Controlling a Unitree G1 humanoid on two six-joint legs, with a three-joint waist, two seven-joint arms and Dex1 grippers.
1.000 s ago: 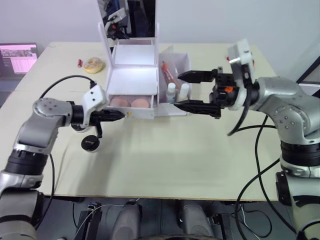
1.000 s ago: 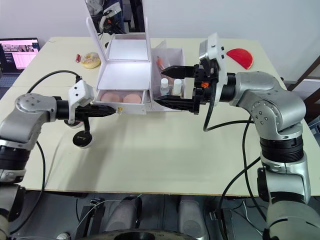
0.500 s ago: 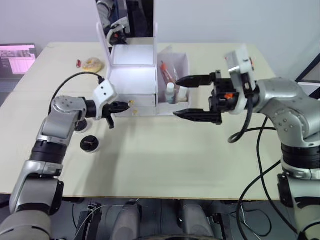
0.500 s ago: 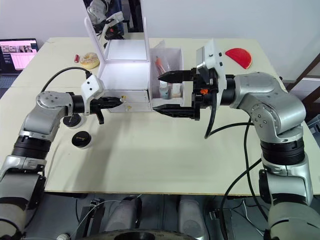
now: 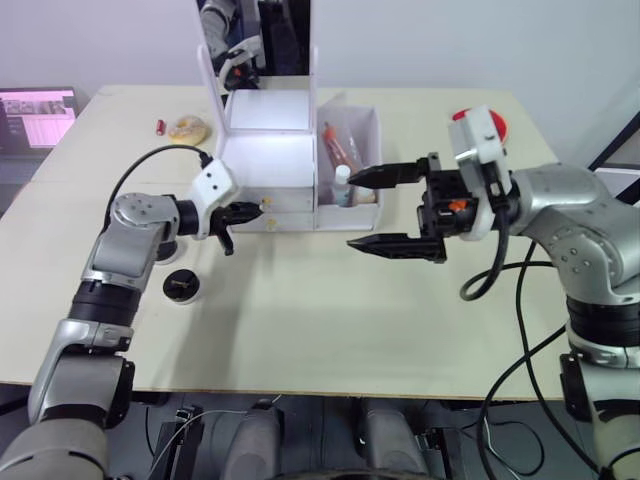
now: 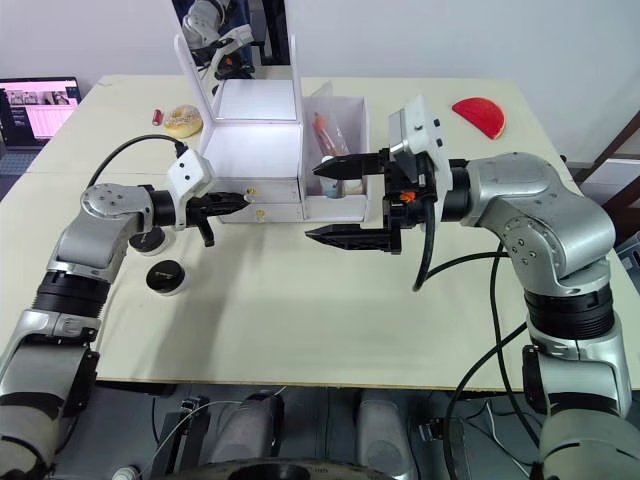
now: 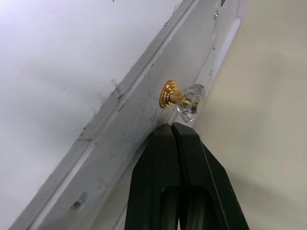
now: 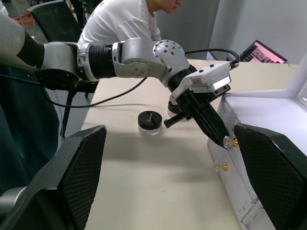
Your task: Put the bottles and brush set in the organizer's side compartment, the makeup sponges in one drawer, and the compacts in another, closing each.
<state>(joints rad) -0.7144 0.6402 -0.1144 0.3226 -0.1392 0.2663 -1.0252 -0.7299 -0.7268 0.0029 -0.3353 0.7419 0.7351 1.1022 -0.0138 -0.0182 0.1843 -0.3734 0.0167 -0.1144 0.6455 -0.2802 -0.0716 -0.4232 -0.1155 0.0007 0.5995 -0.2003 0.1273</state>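
On the table [image 5: 300, 330], nearest the robot, a black round compact [image 5: 181, 286] sits on its left side, with a second compact [image 6: 147, 240] just behind it, partly hidden by the left arm. The left arm reaches forward and inward, its forearm level above the table. The left gripper [image 5: 247, 211] has its two fingers pressed together, holding nothing, with the tips at the organizer's drawer front [image 7: 120, 115], right beside the gold and crystal knob [image 7: 181, 98]; a second knob [image 8: 222, 166] shows lower on the same face. Both drawers look pushed in.

The right arm comes in from the right with its elbow bent, wrist turned so one finger lies above the other. The right gripper [image 5: 385, 210] is spread wide and empty, held above the table just in front of the side compartment [image 5: 362, 130] and apart from it. That compartment holds white bottles [image 5: 343, 184] at its near end and the brush set [image 5: 335, 145] leaning behind them.

The organizer [image 5: 267, 165] stands mid-table with its mirror [image 5: 255, 40] upright at the back. Left of it, farther back, lie a donut and a small red item [image 5: 159, 126]. A red wedge [image 6: 478, 113] rests at the far right. A laptop [image 5: 35, 115] sits off the far left edge, its screen text too small to read. The right wrist view shows a seated person in a white shirt [image 8: 120, 24] beyond the table.
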